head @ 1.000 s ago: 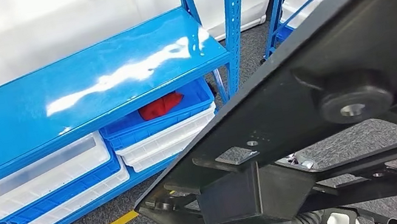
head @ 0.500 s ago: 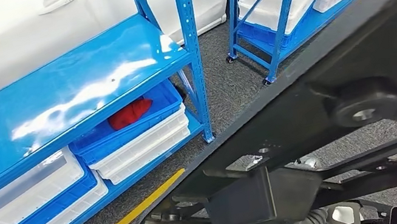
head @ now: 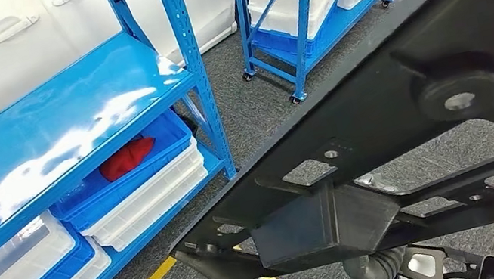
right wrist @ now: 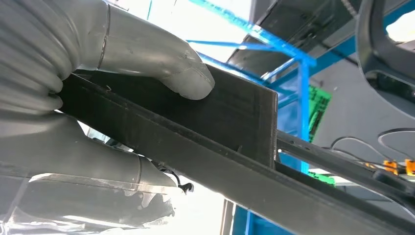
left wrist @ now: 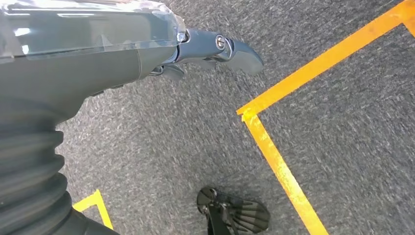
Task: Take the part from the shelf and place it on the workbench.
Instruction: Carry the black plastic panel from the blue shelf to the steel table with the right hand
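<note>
Blue shelving (head: 56, 119) with its bins stands at the left, a wheeled rack (head: 314, 12) beyond; the black part (head: 412, 133) fills the right, carried off the shelf, clamped between the right hand's (right wrist: 98, 93) thumb and fingers. The left hand (left wrist: 161, 54) hangs over the carpet, holding nothing; its fingers are open. Carrying well means a firm, level grip while turning. Since a second ago the view has swung, sliding the shelving leftward.

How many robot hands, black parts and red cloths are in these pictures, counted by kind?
Robot hands: 2 (left robot hand, right robot hand)
Black part: 1
Red cloth: 1
Total: 4
</note>
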Robot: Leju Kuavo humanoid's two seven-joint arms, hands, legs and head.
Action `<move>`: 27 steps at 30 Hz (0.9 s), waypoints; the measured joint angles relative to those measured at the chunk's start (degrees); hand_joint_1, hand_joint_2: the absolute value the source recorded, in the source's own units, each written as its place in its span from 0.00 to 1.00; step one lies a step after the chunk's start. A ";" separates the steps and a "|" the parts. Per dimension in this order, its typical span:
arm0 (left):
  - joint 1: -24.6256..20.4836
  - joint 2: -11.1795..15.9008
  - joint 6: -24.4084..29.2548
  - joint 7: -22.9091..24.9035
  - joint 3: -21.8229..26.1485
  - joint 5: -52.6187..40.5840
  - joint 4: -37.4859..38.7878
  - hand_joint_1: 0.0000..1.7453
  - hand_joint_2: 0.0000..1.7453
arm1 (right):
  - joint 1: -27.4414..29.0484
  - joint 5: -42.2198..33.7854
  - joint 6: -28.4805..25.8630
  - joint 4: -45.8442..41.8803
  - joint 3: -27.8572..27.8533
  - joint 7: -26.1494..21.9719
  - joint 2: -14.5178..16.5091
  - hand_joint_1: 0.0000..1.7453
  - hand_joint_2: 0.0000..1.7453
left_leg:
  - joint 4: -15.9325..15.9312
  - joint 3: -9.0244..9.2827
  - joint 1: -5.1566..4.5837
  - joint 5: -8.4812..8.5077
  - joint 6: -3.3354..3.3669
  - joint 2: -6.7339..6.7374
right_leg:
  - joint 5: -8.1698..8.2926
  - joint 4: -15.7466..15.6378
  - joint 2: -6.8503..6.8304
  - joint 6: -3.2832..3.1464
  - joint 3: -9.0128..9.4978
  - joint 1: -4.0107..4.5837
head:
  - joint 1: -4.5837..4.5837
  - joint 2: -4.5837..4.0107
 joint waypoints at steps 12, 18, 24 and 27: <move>-0.78 -1.09 0.00 -0.13 0.01 0.33 0.00 0.00 1.00 | -2.19 -0.49 -1.06 0.24 0.69 0.00 -0.42 1.00 1.00 | 0.05 -0.23 0.11 0.20 -0.22 7.10 | -2.06 1.14 -8.86 0.97 0.96 -0.11 | 0.01 0.00; -1.15 -1.64 0.27 1.11 -0.54 -1.47 0.01 0.00 1.00 | -2.65 -1.31 -2.91 0.60 1.84 0.00 -1.38 1.00 1.00 | 3.91 -1.60 0.35 -2.97 -1.93 5.87 | -1.47 0.05 -6.62 -1.13 0.84 -0.08 | 0.00 0.00; -0.87 -2.49 0.84 3.19 -1.51 -2.97 0.15 0.00 1.00 | -2.84 -1.97 -5.84 1.65 3.90 0.00 -2.98 1.00 1.00 | 14.30 -6.44 0.44 -5.59 -1.54 3.02 | -1.11 0.08 -3.03 -1.63 0.66 0.39 | 0.00 0.00; -0.86 -2.73 1.27 3.51 -1.70 -3.05 0.15 0.00 1.00 | -4.04 -4.14 -7.01 2.23 5.20 0.00 -4.16 1.00 1.00 | 2.98 -1.44 0.36 -0.41 -0.45 -0.37 | -0.90 0.13 -1.14 -1.28 0.67 0.40 | 0.01 0.00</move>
